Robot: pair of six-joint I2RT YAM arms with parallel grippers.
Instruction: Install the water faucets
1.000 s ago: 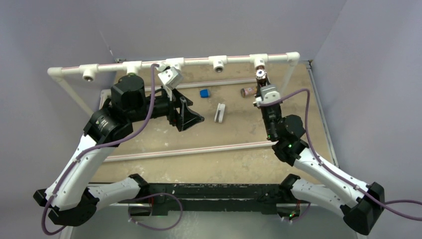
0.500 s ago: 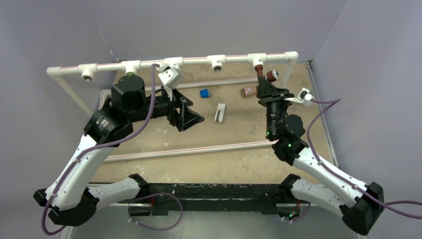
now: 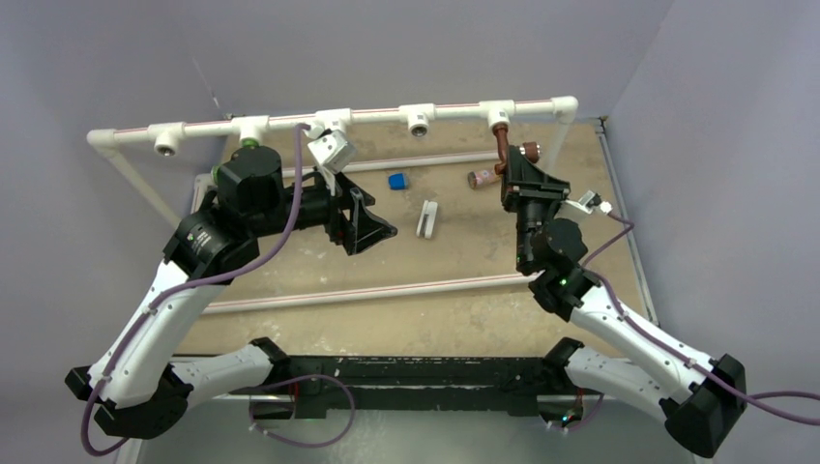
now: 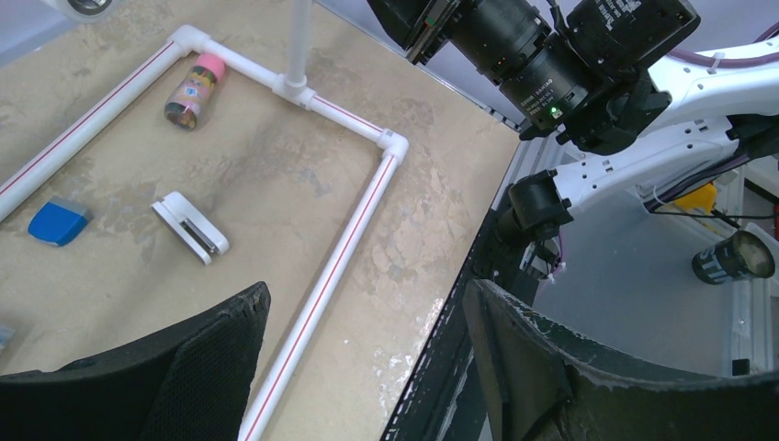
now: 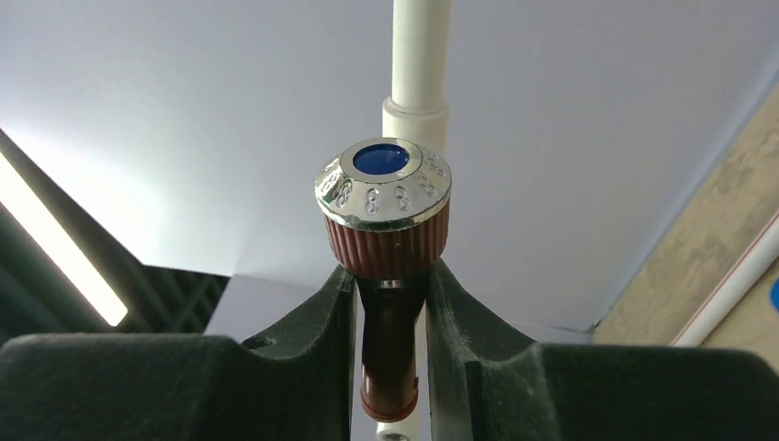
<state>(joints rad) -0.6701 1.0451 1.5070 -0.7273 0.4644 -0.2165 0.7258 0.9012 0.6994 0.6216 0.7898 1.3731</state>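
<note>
Reddish-brown faucet (image 3: 503, 147) hangs at the far right tee fitting (image 3: 498, 117) of the white pipe rail (image 3: 454, 108). Its threaded end points up into the socket and its chrome-capped knob sticks out to the side. The right gripper (image 5: 389, 294) grasps it, fingers (image 5: 312, 312) clamped on the stem just under the knurled knob. From where I stand I cannot tell how deep the thread sits.

The job now looks like screwing it home. The wrist should turn about the stem's own line and keep the stem square to the tee so the thread doesn't cross. It should push only lightly, since the rail looks like a light frame that could flex.

The left gripper (image 4: 366, 294) hovers over the table with jaws spread wide and nothing between them. A bit of green (image 3: 251, 144) shows under the second tee (image 3: 253, 126) from the left, likely the green faucet, half hidden by that arm.
</note>
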